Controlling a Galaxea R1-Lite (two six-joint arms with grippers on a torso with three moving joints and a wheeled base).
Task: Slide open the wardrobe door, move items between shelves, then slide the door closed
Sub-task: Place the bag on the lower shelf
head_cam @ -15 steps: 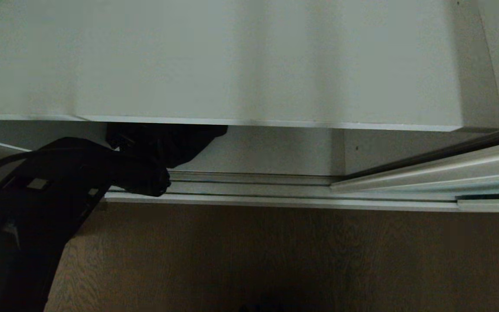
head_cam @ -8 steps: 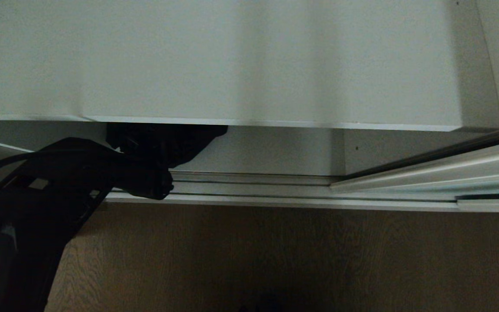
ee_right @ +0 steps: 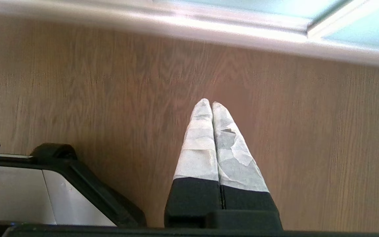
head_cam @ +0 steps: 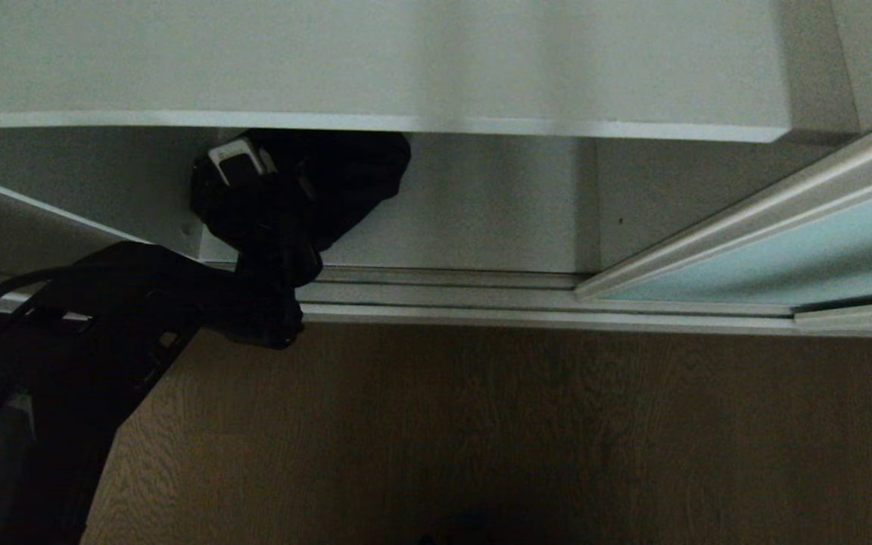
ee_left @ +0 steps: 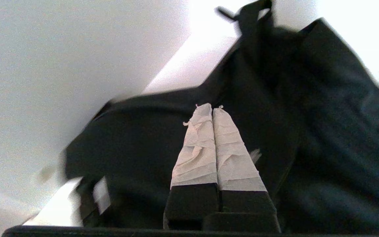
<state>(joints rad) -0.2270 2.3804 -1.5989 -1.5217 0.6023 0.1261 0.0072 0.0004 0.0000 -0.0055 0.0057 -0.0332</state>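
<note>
I count two grippers of mine: the left gripper (ee_left: 212, 110) and the right gripper (ee_right: 212, 103), each with two taped fingers pressed together. I see one black fabric bundle (head_cam: 322, 182), one white shelf (head_cam: 406, 68) above it, one sliding wardrobe door (head_cam: 799, 257) of aqua glass, and one wooden floor (head_cam: 519, 431).
</note>
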